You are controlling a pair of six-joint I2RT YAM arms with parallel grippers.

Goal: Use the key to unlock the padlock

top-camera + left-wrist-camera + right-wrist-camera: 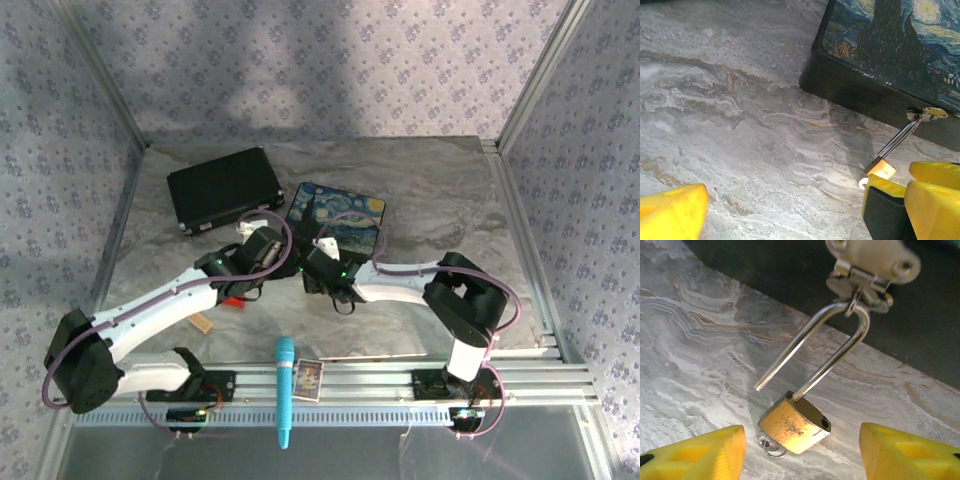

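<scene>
Here, padlock (794,426) centred within right pincer (801,450), untouched

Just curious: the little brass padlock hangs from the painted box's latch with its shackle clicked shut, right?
Not quite. The padlock does hang from the latch of the painted box, but its shackle is open: the right wrist view shows one leg free of the brass body.

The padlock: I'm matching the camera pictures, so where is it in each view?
Top external: hidden beneath the arms, at the painted box's near edge.
Left wrist: padlock lower right, below the box's hasp.
Right wrist: padlock centre, shackle open.
Shared landmark: the painted box.
</scene>
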